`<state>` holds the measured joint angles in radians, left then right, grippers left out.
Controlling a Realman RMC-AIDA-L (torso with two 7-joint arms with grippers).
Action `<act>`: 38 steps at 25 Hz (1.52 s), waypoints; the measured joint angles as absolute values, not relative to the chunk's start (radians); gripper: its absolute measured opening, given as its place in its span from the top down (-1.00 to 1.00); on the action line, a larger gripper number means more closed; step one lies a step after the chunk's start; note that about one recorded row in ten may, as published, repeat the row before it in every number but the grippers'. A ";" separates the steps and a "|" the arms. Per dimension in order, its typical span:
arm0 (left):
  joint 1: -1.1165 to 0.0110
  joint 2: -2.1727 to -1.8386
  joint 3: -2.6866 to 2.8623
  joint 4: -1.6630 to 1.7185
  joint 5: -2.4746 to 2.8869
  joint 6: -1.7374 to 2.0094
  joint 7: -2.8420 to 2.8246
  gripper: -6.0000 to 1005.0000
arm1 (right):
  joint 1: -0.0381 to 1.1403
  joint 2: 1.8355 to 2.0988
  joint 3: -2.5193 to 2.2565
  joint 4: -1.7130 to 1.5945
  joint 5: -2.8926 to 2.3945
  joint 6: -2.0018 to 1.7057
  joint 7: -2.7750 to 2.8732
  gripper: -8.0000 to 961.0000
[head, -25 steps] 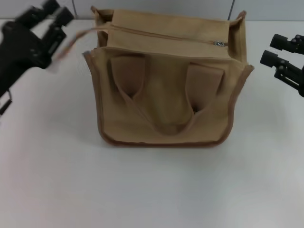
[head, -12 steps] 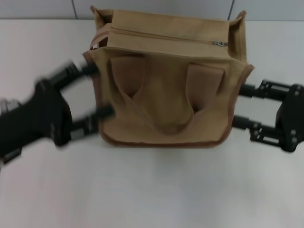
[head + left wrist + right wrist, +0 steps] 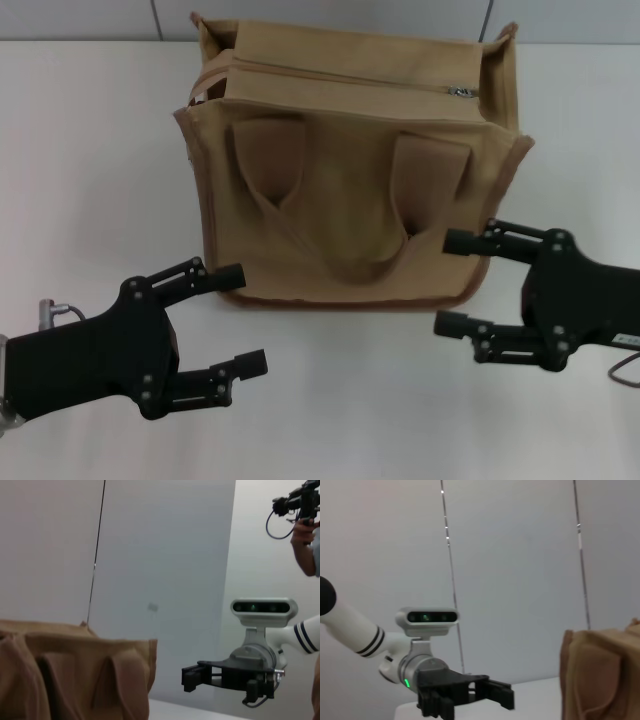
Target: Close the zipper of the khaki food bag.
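Note:
The khaki food bag (image 3: 350, 200) stands on the white table at the centre back, one loop handle lying on its near side. Its zipper (image 3: 340, 76) runs along the top, with the silver pull (image 3: 462, 92) at the right end. My left gripper (image 3: 235, 318) is open and empty, low at the front left, just clear of the bag's near left corner. My right gripper (image 3: 447, 283) is open and empty at the front right, by the bag's near right corner. The bag also shows in the left wrist view (image 3: 75, 675) and the right wrist view (image 3: 602, 675).
The white table (image 3: 90, 180) spreads around the bag. A grey panelled wall (image 3: 160, 555) stands behind. A person with a device (image 3: 305, 520) shows at the edge of the left wrist view.
Both arms have dropped from beside the bag's top to the front of the table. Their open fingers now point inward at the bag's near corners. The bag has not moved.

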<state>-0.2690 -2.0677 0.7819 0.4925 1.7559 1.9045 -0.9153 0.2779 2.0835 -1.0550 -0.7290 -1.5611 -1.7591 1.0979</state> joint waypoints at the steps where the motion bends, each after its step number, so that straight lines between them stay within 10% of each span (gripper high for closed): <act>1: -0.268 -2.067 0.782 0.492 1.764 1.897 -0.915 -0.69 | 0.301 2.081 -1.065 -0.684 -1.563 -1.753 1.078 -0.50; 38: -0.280 -2.070 0.782 0.467 1.793 1.794 -0.867 -0.69 | 0.407 2.089 -1.118 -0.384 -1.617 -1.595 0.813 -0.62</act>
